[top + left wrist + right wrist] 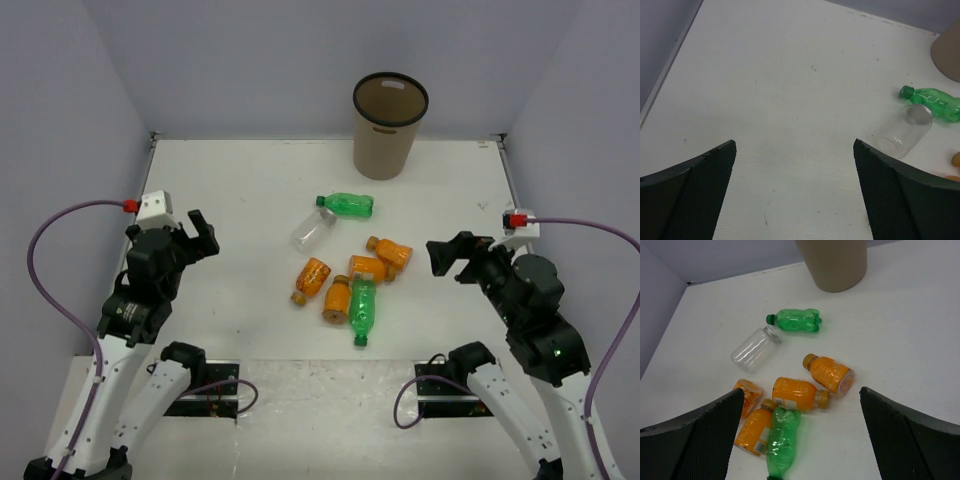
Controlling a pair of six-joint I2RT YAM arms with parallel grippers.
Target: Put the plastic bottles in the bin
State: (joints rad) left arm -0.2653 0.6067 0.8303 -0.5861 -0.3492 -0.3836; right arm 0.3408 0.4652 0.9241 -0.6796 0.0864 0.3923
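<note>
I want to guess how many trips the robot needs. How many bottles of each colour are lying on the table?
Orange bottles: 4
Green bottles: 2
Clear bottle: 1
Total: 7

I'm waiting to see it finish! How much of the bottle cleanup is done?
Nothing is done yet: all seven plastic bottles lie on the table, apart from the bin. Nothing is in hand: the left gripper and right gripper are open and empty. All seven are left.
</note>
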